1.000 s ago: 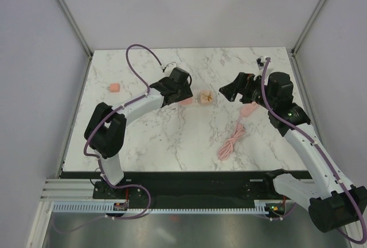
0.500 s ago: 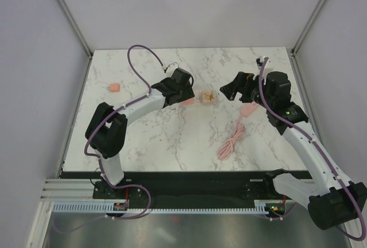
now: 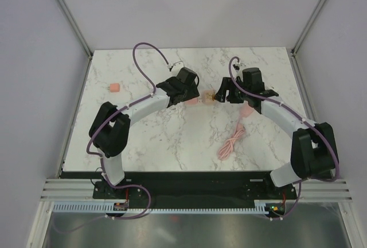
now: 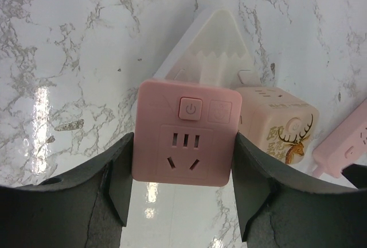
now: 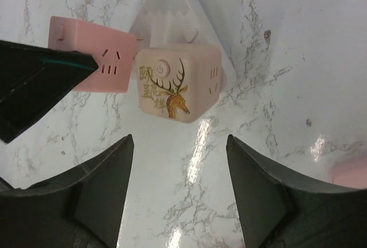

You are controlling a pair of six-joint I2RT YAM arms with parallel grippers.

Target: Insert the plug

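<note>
A pink socket block (image 4: 184, 139) with a power button is held above the marble table (image 3: 172, 139). My left gripper (image 4: 182, 167) is shut on its two sides; in the top view the gripper (image 3: 192, 94) is left of centre. A beige cube adapter with a deer picture (image 5: 179, 82) stands just right of the pink block (image 5: 92, 61), close beside it. My right gripper (image 5: 179, 144) hovers open and empty just short of the cube; in the top view it (image 3: 221, 94) is right of the cube (image 3: 207, 96). A pink plug (image 3: 246, 110) with its coiled cable (image 3: 231, 143) lies on the table further right.
A white triangular piece (image 4: 215, 41) lies behind the two blocks. A small pink cube (image 3: 115, 88) sits near the table's left edge. Purple arm cables loop over the back of the table. Grey walls stand on three sides.
My right arm has swung left, bringing its gripper from above the pink plug to beside the deer cube. My left gripper has shifted slightly right with the pink block.
</note>
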